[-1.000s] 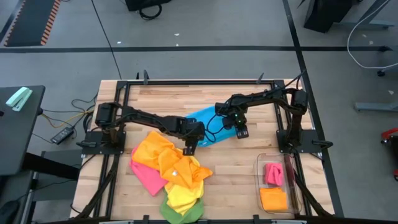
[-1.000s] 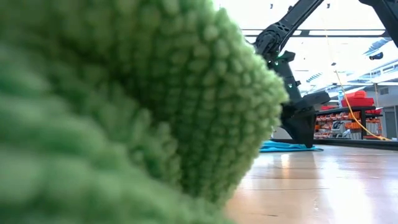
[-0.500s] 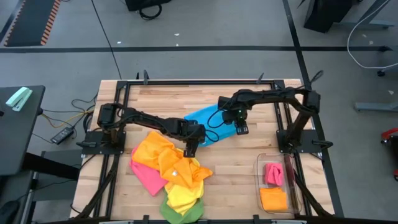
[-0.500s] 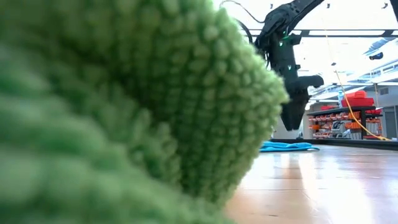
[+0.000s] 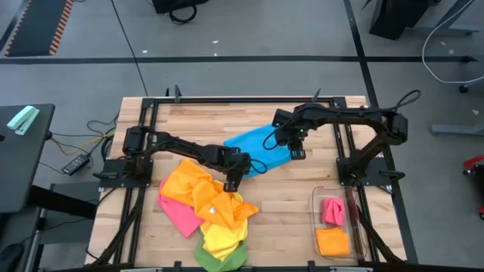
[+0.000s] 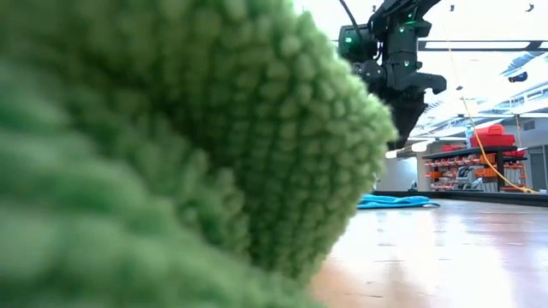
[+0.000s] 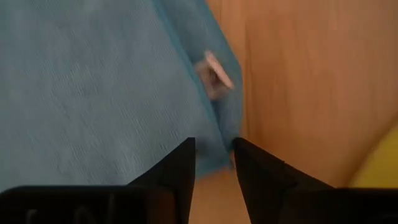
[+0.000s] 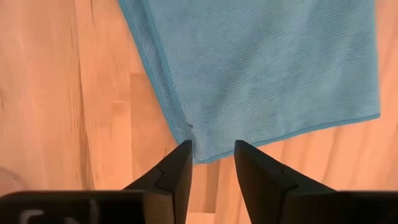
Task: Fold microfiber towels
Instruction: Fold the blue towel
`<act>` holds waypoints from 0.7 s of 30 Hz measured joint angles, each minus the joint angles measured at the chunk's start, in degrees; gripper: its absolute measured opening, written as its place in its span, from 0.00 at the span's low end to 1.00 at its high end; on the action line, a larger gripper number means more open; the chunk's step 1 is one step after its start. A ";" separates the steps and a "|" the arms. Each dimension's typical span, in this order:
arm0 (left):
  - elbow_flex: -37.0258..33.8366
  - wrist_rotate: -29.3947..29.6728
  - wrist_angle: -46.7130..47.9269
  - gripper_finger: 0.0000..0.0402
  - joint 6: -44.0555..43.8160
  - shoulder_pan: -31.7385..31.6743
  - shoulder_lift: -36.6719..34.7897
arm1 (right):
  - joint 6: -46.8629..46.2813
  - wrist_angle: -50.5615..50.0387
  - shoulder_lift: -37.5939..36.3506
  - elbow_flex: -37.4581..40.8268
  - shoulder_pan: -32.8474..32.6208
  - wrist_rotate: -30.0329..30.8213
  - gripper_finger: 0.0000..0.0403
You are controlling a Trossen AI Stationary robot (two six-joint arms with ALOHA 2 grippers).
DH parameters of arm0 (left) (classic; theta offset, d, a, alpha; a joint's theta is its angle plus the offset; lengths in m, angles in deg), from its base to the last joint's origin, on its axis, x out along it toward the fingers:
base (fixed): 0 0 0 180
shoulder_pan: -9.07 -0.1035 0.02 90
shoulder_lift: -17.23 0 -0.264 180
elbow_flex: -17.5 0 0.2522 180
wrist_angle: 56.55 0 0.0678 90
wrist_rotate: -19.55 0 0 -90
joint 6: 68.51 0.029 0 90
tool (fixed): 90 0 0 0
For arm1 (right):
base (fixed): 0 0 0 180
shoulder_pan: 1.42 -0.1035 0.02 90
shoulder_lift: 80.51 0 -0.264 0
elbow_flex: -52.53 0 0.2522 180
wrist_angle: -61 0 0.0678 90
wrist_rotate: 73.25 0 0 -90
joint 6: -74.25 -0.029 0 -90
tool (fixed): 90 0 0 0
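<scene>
Nearest to the low cam, a green towel (image 6: 171,145) fills most of that view; from above it lies at the near edge of the tabletop (image 5: 287,204), under the pile.

Next out: yellow towel (image 5: 223,236), then pink towel (image 5: 180,215) to its left, then a crumpled orange towel (image 5: 198,189) on top, all heaped left of centre. Near right: clear bin (image 5: 315,227) w/ a folded pink cloth (image 5: 331,210) and a folded orange cloth (image 5: 333,242) inside.

Mid-tabletop: left gripper (image 5: 231,183) sits at the near-left corner of the blue towel (image 5: 261,147), just beyond the orange one. Wrist cam shows its fingers (image 7: 177,171) apart by a narrow gap, the towel's hem corner right at the tips; can't tell if cloth is pinched or just lying below. A small white tag (image 7: 214,71) sits on that hem.

Farther: blue towel lies flat, spread diagonally, centre of the tabletop. Right gripper (image 5: 296,155) is over its right corner, raised off the surface in the low view. Its fingers (image 8: 177,171) are parted by a similar narrow gap, nothing between them; the towel corner lies on the wood below.
</scene>
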 joint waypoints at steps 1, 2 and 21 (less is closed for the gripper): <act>0.06 0.09 -0.34 0.29 0.00 0.00 0.29 | -0.10 0.01 -0.36 0.00 0.01 0.00 0.31; -0.04 0.13 0.13 0.28 -0.06 -0.04 0.31 | -0.21 0.02 -0.66 0.00 0.00 0.00 0.31; 0.52 0.17 1.14 0.20 -1.63 -0.02 -1.61 | -1.80 1.13 -0.97 0.28 -0.28 -0.13 0.29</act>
